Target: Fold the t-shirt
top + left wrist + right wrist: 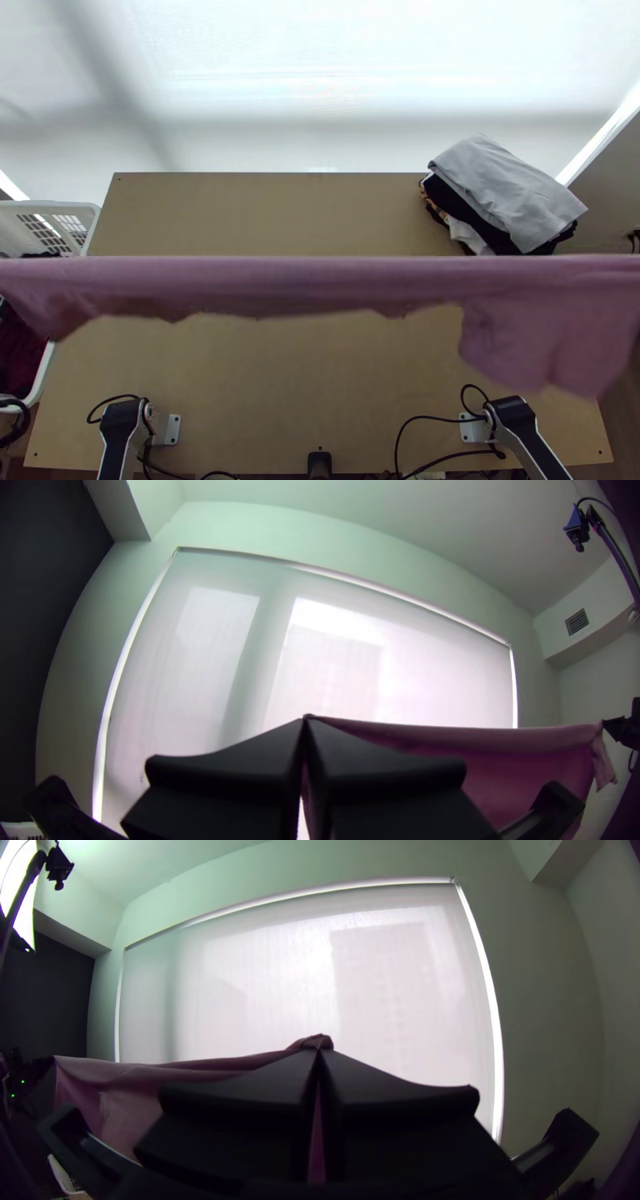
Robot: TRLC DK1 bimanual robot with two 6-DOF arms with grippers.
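Stretching across the top view, the shirt [320,284] hangs in the air over the table [320,376] — a dusky pink band with a nearly straight upper edge, an uneven lower one and a broad flap drooping towards the view's right. In the left wrist view, the left gripper [307,721] pinches one end, the shirt running taut from its tips. In the right wrist view, the right gripper [320,1050] pinches the other end — bunched into a small knob.
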